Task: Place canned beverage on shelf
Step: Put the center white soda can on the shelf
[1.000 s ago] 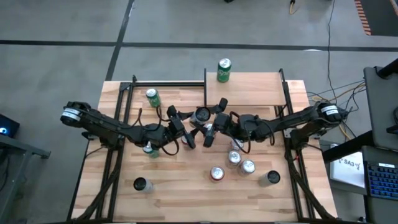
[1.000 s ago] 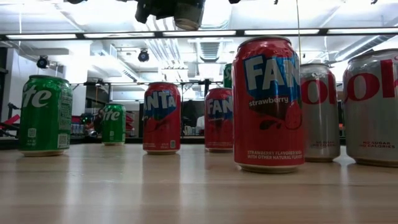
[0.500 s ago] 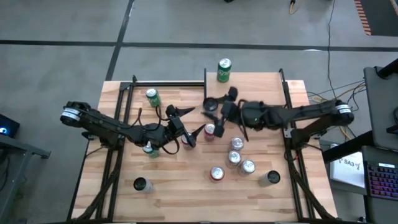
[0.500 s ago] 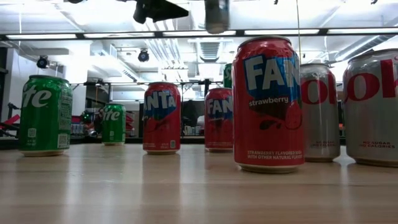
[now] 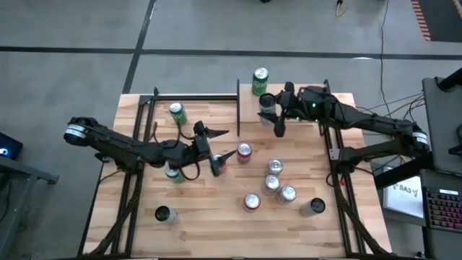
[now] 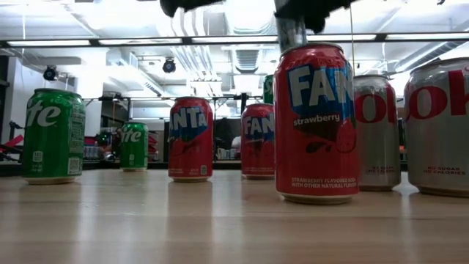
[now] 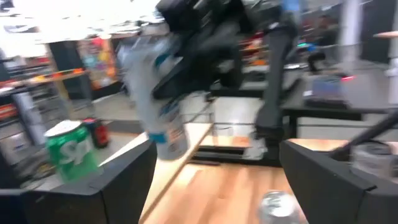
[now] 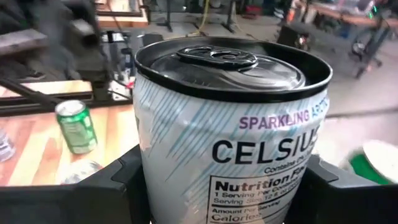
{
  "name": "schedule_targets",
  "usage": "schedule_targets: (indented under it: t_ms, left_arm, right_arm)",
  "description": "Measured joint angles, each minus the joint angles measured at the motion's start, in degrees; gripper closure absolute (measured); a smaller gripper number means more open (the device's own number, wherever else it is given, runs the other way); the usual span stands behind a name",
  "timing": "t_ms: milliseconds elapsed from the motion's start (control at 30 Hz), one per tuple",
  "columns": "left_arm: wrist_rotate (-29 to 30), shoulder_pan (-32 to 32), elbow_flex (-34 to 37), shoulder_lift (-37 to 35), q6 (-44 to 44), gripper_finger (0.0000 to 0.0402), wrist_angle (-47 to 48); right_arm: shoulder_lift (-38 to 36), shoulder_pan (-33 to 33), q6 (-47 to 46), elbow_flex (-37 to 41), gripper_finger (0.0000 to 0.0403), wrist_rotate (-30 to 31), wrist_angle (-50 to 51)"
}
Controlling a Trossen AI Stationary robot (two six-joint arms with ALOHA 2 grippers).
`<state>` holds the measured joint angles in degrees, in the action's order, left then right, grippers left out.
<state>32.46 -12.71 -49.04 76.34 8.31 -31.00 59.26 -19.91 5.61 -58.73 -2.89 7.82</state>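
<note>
A: Where is the Celsius can [image 8: 230, 143]?

B: Clamped upright between the fingers of the right end effector [image 5: 271, 112], held over the shelf [image 5: 303, 108], just beside the green Sprite can [image 5: 260, 81] that stands at the shelf's far edge. From the right wrist the white label with black lettering and the dark lid fill the view.

A: And the left end effector [image 5: 216, 148]?

B: Off the shelf, over the tabletop [image 5: 216, 224] on its near-left side, fingers spread apart and holding nothing. A red can [image 5: 244, 151] stands just beside it, toward the shelf.

A: What else stands near the shelf?

B: A cluster of silver and red cans [image 5: 273, 184] lies on the tabletop in front of it; a second green can [image 5: 177, 113] stands well to its left.
</note>
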Motion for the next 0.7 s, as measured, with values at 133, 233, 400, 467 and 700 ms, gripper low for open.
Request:
schedule_targets:
  t_ms: [133,233,400,467,700]
  left_arm:
    - [-3.7,0.0,0.0,-4.7,0.0,0.0104,5.7]
    - [-4.9,0.0,0.0,-7.9,-0.4,0.0119,9.7]
    - [-4.8,0.0,0.0,-11.8,-1.9,0.0135,15.4]
    - [-4.6,0.0,0.0,-12.7,-2.0,0.0138,16.5]
    - [-4.5,0.0,0.0,-14.8,-2.4,0.0141,20.9]
  right_arm:
    - [-2.4,-5.6,-1.3,5.1,0.0170,-3.6,-2.0]
    - [-4.3,-9.3,-1.0,8.6,0.0170,-8.6,-4.2]
    - [-6.9,-16.1,-3.8,14.4,0.0170,-10.6,-10.1]
    - [-7.7,-18.4,-4.1,15.4,0.0170,-10.3,-10.5]
    - [-10.1,-22.2,-4.2,19.4,0.0170,-6.9,-12.7]
